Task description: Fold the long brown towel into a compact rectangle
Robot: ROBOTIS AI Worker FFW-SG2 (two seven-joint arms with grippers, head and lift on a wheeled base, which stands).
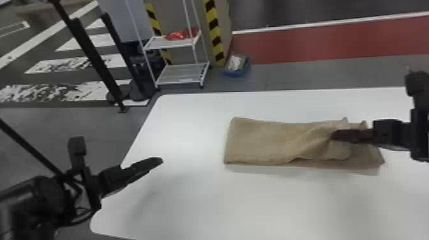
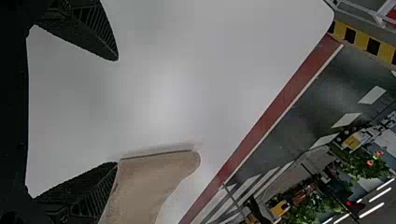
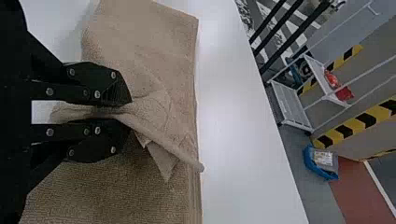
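The fingers of the right gripper [image 1: 334, 135] are pressed into the raised, rumpled end of the brown towel [image 1: 261, 140], over there on the white table [image 1: 198, 198]; from the head view, the left gripper [image 1: 160, 160] hangs near the table's left edge, well apart from the cloth. In the left wrist view, that gripper's fingers stand wide with nothing between them, and the towel's smooth end shows past one. In the right wrist view, the fingers pinch a bunched ridge, with folded layers lying around it.
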